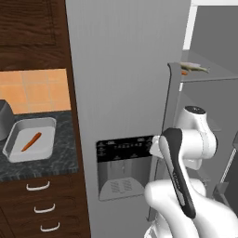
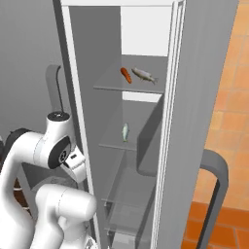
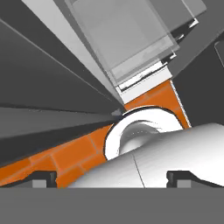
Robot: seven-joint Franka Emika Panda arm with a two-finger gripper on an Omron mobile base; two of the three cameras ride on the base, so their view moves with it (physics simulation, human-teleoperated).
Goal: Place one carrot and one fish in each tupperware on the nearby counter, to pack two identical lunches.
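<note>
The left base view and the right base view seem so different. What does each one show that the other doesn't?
Left base view: a counter with a tupperware holding a carrot, plus the fridge's dispenser panel.
Right base view: the open fridge's inside, with a small fish on its middle shelf.
Both share the top shelf's carrot and fish, and the robot's white arm.

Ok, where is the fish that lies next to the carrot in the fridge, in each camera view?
Left base view: fish upper right, on a fridge shelf seen nearly edge-on.
Right base view: fish top centre, on the highest shelf.
Hand view: aimed down at the orange floor tiles.
Shared landmark: the carrot right beside it.
</note>
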